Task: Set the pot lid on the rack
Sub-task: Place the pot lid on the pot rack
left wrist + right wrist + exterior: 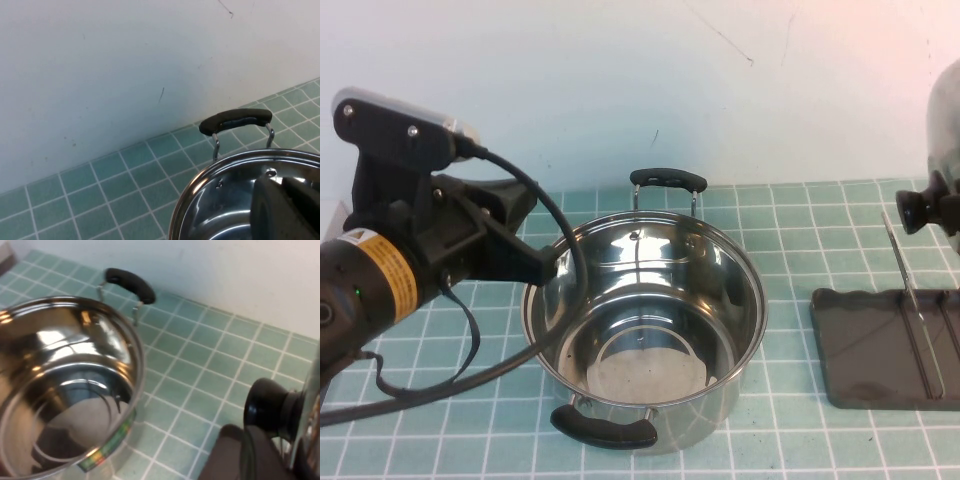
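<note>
The pot lid (945,110) is held on edge at the far right, above the rack (865,345), its black knob (917,206) facing left. In the right wrist view the knob (267,402) and the lid's rim (311,400) sit right at my right gripper (280,455), which is shut on the lid's edge. The rack is a dark grey tray with thin wire dividers (910,290). My left gripper (538,268) hovers at the left rim of the steel pot (645,335), its fingers (285,205) together and empty.
The deep steel pot with two black handles (667,180) stands mid-table, open; it also shows in the right wrist view (65,385). A white wall backs the green tiled table (800,240). The left arm's cable (470,350) trails over the tiles.
</note>
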Action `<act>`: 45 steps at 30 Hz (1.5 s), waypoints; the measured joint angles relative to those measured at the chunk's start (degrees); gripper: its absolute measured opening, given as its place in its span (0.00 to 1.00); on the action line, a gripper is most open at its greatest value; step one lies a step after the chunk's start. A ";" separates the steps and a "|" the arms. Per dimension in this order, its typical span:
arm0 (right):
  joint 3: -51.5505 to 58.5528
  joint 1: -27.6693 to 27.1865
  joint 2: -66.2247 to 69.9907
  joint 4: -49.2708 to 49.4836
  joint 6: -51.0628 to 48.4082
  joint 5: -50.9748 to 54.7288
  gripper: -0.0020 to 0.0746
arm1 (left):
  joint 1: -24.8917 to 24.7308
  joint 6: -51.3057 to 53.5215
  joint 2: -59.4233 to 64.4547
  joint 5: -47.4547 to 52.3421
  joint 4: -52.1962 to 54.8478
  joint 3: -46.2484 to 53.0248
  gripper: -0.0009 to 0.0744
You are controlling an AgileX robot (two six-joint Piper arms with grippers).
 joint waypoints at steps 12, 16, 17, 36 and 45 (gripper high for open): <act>2.57 0.04 8.68 1.61 -0.17 -2.57 0.20 | 0.00 -0.35 0.00 0.00 3.30 0.53 0.01; 2.57 0.04 9.50 1.88 -1.98 -3.65 0.20 | 0.00 -0.35 0.00 -0.03 4.73 0.53 0.01; 2.57 0.04 9.62 1.99 -2.42 -3.90 0.22 | 0.00 -0.35 0.00 -0.03 4.94 0.53 0.01; -0.27 0.04 -9.68 -4.99 -2.75 1.57 0.39 | 0.00 -0.99 -7.81 14.41 5.51 1.91 0.01; 2.48 0.04 -28.34 -6.33 -2.48 2.54 0.14 | 0.00 -3.95 -26.53 17.99 5.51 12.90 0.01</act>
